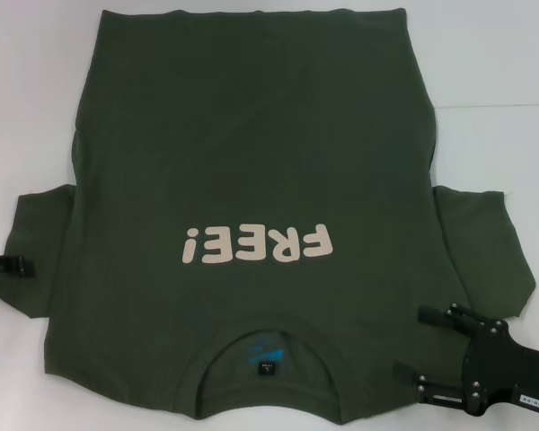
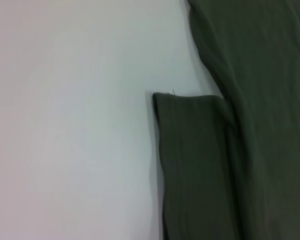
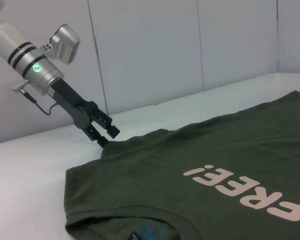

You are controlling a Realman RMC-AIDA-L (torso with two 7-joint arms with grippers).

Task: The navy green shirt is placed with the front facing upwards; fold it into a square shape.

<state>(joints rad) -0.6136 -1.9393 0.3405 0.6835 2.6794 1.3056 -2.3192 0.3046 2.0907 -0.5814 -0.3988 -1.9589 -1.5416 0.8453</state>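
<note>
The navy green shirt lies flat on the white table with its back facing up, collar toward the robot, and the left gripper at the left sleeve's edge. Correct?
Not quite. The navy green shirt lies front up: the head view shows the FREE! lettering. The rest holds: white table, collar toward the robot, left gripper at the left sleeve.

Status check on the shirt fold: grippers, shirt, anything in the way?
Left gripper at the left sleeve edge, touching cloth. Right gripper low by the collar-side right shoulder. Navy green shirt flat, front up, unfolded. Nothing in the way on the white table.
</note>
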